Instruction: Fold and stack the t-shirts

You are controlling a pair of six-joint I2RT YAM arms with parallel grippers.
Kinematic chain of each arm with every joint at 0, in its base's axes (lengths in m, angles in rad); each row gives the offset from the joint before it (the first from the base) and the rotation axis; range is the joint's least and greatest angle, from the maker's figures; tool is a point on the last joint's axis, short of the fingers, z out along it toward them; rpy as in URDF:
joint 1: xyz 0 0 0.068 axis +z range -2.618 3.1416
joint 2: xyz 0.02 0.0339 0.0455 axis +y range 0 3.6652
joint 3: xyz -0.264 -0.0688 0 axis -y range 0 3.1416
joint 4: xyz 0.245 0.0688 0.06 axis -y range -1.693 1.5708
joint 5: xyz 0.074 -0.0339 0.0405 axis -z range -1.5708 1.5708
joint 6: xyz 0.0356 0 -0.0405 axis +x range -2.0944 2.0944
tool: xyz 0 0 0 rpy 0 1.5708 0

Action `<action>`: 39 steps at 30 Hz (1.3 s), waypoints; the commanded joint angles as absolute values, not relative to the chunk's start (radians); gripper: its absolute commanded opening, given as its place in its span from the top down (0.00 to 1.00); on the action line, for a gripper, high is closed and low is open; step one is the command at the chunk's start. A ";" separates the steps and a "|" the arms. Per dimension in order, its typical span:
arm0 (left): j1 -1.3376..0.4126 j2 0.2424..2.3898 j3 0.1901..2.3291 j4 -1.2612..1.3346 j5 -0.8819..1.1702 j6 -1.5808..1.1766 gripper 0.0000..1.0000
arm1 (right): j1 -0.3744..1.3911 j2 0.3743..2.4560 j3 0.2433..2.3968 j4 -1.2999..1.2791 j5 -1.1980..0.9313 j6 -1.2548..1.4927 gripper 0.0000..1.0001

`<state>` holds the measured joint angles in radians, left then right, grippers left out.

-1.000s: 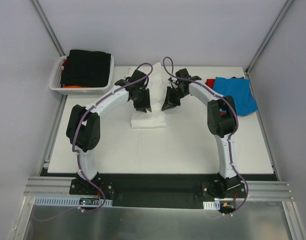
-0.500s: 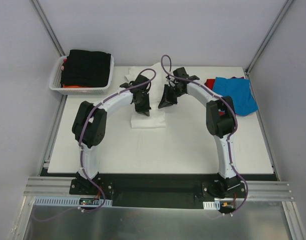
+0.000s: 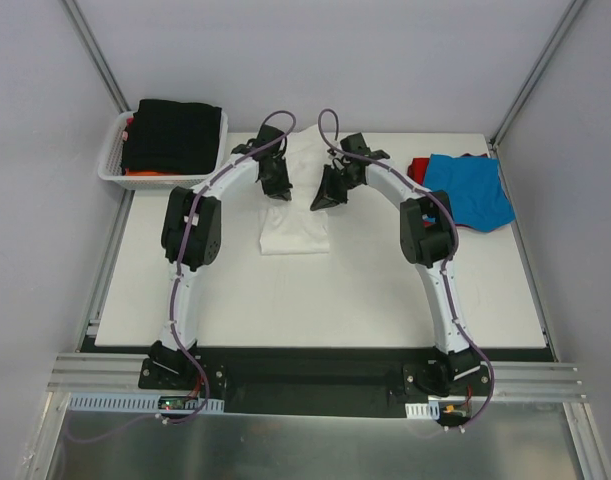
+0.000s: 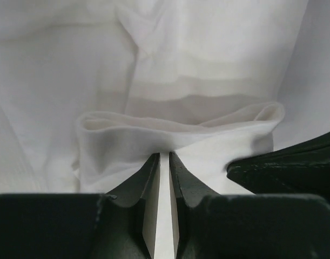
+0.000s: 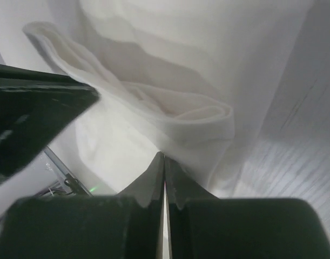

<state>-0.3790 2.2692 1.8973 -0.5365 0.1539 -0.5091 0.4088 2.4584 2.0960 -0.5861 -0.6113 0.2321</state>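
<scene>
**While the white shirt is mid-fold, two more wait**

As the pictures stand, the left claw [image 3: 277, 186] and the right claw [image 3: 326, 196] sit near each other over the middle of the white shirt [image 3: 295, 232]. The shirt lies on the bench [image 3: 335, 290] as a narrow strip running from beyond the claws toward the arm bases. In the left wrist view the left claw [image 4: 164, 156] is clenched on a rolled edge of the white shirt [image 4: 170, 135], with only a slit between its fingers. In the right wrist view the right claw [image 5: 164, 156] is pinched tight on a doubled lip of the same shirt [image 5: 181, 121].

I judge this shirt about halfway done: the sides look turned in, and the fold along its length is not yet made. Well to the right of the right claw, a blue shirt [image 3: 472, 188] lies loose over a red shirt [image 3: 419, 166], neither folded. Left of the left claw, a basket [image 3: 111, 170] holds a black shirt [image 3: 175, 135] on top of an orange shirt [image 3: 145, 172]. Those two look folded and stacked, so roughly two shirts seem finished, one is in hand, and two are left.
</scene>
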 commanded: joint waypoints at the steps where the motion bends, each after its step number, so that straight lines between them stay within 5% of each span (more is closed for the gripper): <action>1: -0.356 2.286 1.988 -0.534 0.169 -0.468 0.87 | 0.381 2.496 2.155 -0.574 -0.634 0.247 0.99; 14: -0.353 2.275 1.983 -0.538 0.180 -0.456 0.87 | 0.342 2.462 2.174 -0.545 -0.658 0.270 0.99; 22: -0.396 2.117 1.872 -0.560 0.201 -0.528 0.84 | 0.376 2.341 2.010 -0.529 -0.672 0.278 0.99; 26: -0.429 2.102 1.761 -0.555 0.184 -0.545 0.96 | 0.416 2.326 1.941 -0.543 -0.631 0.255 0.99; 34: -0.477 2.143 1.625 -0.567 -0.046 -0.561 1.00 | 0.577 2.325 1.996 -0.882 -0.018 0.195 0.99; 39: -0.476 2.144 1.618 -0.610 -0.132 -0.600 1.00 | 0.626 2.333 2.003 -0.928 0.106 0.250 0.99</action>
<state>-0.4873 2.1429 1.6337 -0.5476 0.0158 -0.5751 0.5983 2.3600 1.9938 -0.7689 -0.1196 0.2363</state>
